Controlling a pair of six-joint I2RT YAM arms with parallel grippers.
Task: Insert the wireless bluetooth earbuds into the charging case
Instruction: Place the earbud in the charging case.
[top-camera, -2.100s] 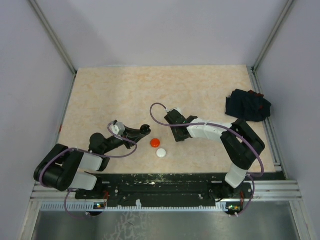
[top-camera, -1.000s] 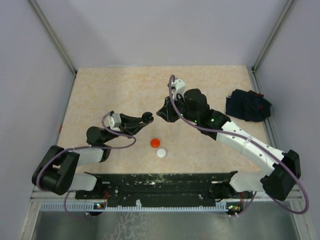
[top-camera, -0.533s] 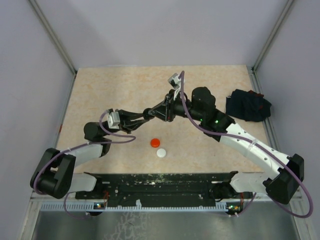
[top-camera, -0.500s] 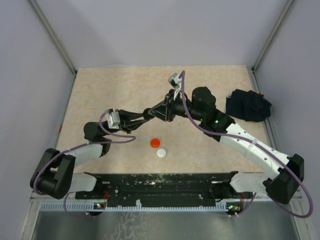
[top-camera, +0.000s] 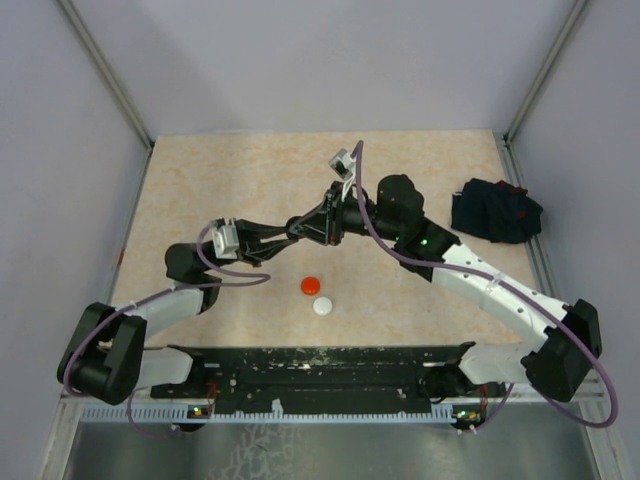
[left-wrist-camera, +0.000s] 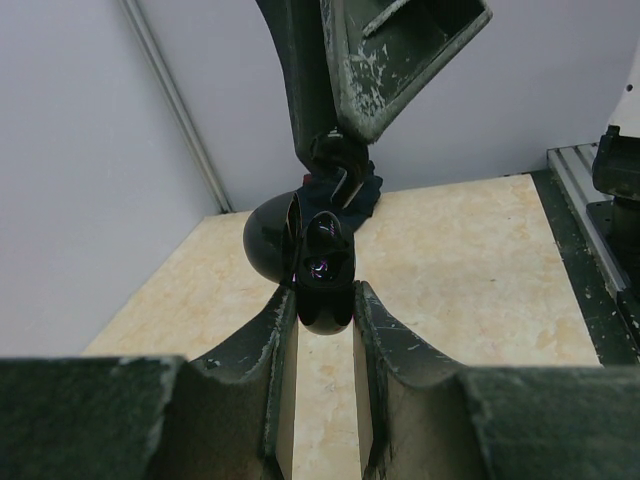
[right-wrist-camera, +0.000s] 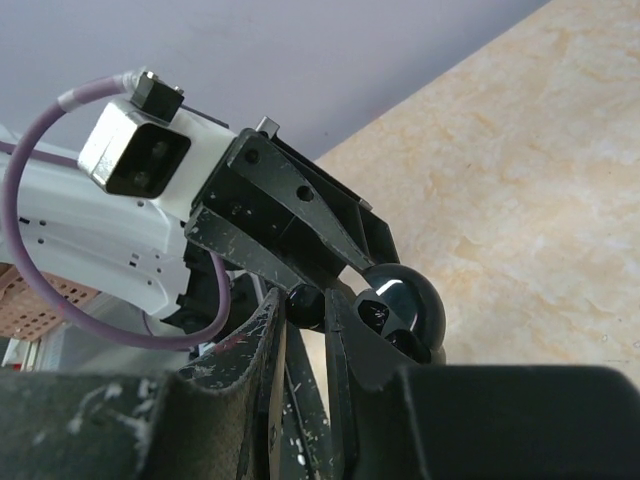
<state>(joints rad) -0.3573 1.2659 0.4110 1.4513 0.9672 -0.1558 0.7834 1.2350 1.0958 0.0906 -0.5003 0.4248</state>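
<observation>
A glossy black charging case (left-wrist-camera: 322, 290) is held off the table, my left gripper (left-wrist-camera: 320, 298) shut on its lower half. Its round lid (left-wrist-camera: 268, 243) hangs open to one side. In the right wrist view my right gripper (right-wrist-camera: 306, 303) is shut on a small black earbud (right-wrist-camera: 304, 306), right beside the case's open shell (right-wrist-camera: 404, 308). From above, the left gripper (top-camera: 296, 229) and the right gripper (top-camera: 314, 227) meet tip to tip over the middle of the table. From the left wrist, the right gripper's fingers (left-wrist-camera: 340, 70) come down onto the case from above.
A red round disc (top-camera: 311, 285) and a white round disc (top-camera: 322, 306) lie on the table in front of the grippers. A dark navy cloth bundle (top-camera: 495, 211) sits at the right edge. Grey walls and metal rails close in the table.
My right gripper has swung left and up to meet the left gripper, which reached further out with the case. In the last half second both barely shifted.
</observation>
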